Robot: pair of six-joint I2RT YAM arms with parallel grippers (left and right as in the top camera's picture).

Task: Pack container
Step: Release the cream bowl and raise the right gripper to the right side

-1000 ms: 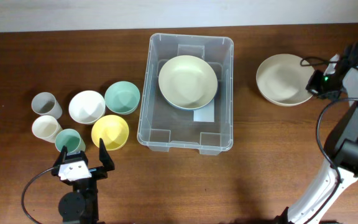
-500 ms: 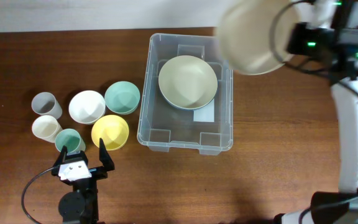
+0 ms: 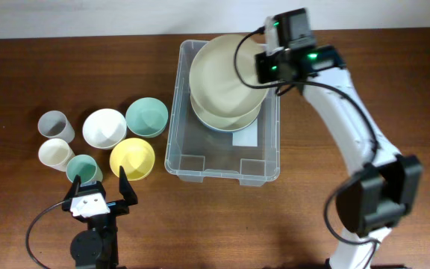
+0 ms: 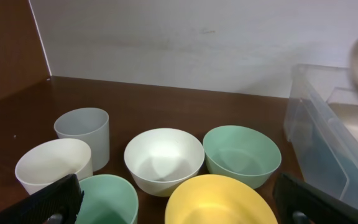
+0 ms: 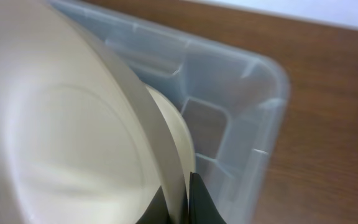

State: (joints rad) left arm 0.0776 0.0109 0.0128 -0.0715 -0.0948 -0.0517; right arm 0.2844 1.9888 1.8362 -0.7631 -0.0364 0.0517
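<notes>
step: right gripper (image 3: 263,66) is clamped on the rim of a big cream bowl (image 3: 222,67), carrying it over the far end of the container (image 3: 200,161)

container: clear bin in the middle of the wooden table (image 3: 312,209), between the 2 arms, long side running away from the robot

already inside: 1 pale green bowl (image 3: 226,116) at the far end, directly under the carried one

how to do it well imo: level the bowl out, center it on the green one so they nest, lower until it seats, then let go

watch out: the carried rim sits close to the far wall, could clip it

left gripper (image 3: 98,184): fingers spread wide, holding nothing, parked near the yellow bowl (image 3: 132,158) and small teal cup (image 3: 83,169)
</notes>
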